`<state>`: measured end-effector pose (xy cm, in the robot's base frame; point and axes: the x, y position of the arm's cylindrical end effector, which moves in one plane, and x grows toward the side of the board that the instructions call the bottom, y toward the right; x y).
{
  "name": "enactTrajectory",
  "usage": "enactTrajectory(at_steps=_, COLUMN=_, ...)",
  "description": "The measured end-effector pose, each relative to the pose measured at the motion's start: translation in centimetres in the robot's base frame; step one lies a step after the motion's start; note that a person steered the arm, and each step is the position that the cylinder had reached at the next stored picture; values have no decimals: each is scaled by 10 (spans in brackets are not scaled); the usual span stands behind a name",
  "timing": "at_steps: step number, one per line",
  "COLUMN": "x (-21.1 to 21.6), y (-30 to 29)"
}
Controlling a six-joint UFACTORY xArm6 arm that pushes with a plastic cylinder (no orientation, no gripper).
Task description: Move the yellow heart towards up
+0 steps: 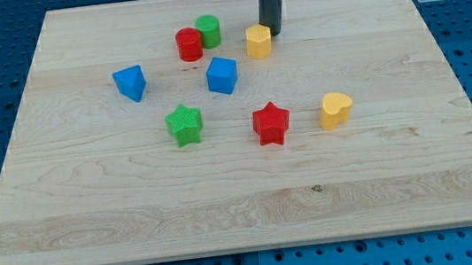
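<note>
Rod tip [276,31] sits near the worktop's [139,224] top edge, touching or just beside the right side of the yellow hexagon [259,41]. No gripper on this rig, so nothing spread or pinched, only a bare rod that pushes.

Out from the tip: red cylinder [189,44] and green cylinder [208,30] stand touching each other just left of the hexagon. Blue cube [222,75] below them, blue triangle [131,83] further toward the view's left. Green star [185,124] and red star [271,123] lower down, mid-board.

Yellow heart [335,110] lies toward the view's right, just right of the red star, well apart from the tip and below it. Nothing is touching it.

Handling, judged: small rigid plastic block, light, not fragile, likely slides easily on smooth wood. No grasp possible; contact belongs on its bottom side, centred, since an off-centre push would probably spin it or let it slip off the rod. Path above it looks open.
</note>
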<state>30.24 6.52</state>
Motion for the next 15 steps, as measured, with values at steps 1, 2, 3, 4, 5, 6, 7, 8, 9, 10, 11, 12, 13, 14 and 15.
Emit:
enactTrajectory(at_steps=1, x=1, y=0)
enactTrajectory(at_steps=2, x=2, y=-5)
enactTrajectory(at_steps=3, x=8, y=-8)
enactTrajectory(at_steps=4, x=8, y=-4)
enactTrajectory(at_steps=5, x=15, y=45)
enactTrajectory(at_steps=6, x=66, y=90)
enactTrajectory(at_steps=7, x=165, y=106)
enactTrajectory(at_steps=8, x=238, y=111)
enactTrajectory(at_steps=9, x=253, y=102)
enactTrajectory(at_steps=10, x=229, y=68)
enactTrajectory(at_steps=11, x=196, y=38)
enactTrajectory(at_steps=12, x=174, y=31)
enactTrajectory(at_steps=13, x=178, y=33)
enactTrajectory(at_steps=14, x=200, y=51)
enactTrajectory(at_steps=15, x=200, y=51)
